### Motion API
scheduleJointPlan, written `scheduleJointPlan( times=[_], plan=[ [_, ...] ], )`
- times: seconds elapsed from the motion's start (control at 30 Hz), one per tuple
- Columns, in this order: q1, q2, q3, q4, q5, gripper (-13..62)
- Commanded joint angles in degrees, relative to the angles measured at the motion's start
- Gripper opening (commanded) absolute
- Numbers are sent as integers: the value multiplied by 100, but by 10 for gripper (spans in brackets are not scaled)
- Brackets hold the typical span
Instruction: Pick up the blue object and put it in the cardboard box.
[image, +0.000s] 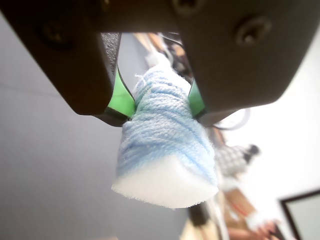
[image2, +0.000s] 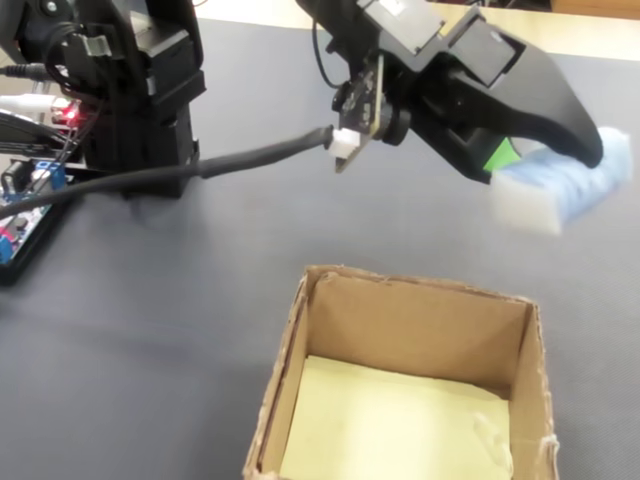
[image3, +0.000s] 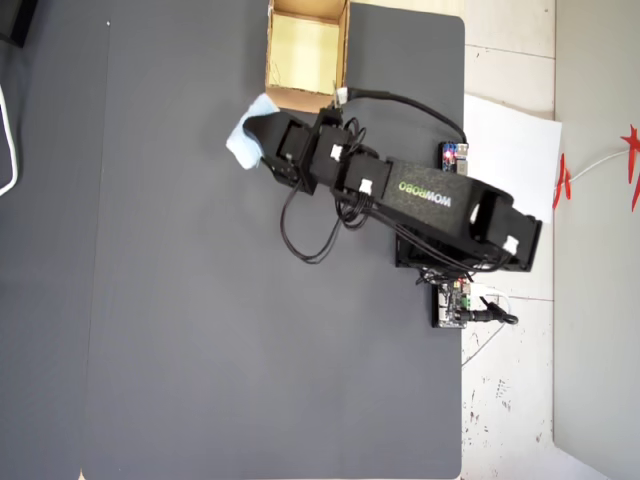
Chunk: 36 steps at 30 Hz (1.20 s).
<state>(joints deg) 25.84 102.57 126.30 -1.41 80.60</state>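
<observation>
Gripper (image: 162, 107) clamped on blue object (image: 165, 150), lifted off the mat, pickup done; still beside cardboard box (image2: 310, 330), not over it, drop-in left.

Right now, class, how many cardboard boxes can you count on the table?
1. The cardboard box stands open at the mat's top edge in the overhead view, beside the gripper holding the blue object. No others visible.
</observation>
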Motion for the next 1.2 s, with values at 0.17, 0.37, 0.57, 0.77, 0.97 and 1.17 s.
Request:
scheduleJointPlan(
  times=[0.17,0.37,0.57,0.77,0.97,1.17],
  plan=[
    [1011,448,-202,-88,132,107],
    [1793,343,-308,624,-202,108],
    [2039,299,-299,773,-308,209],
    [2065,413,-272,782,-237,302],
    [2065,536,-185,703,-79,308],
    [1696,1020,554,-158,290,308]
  ],
)
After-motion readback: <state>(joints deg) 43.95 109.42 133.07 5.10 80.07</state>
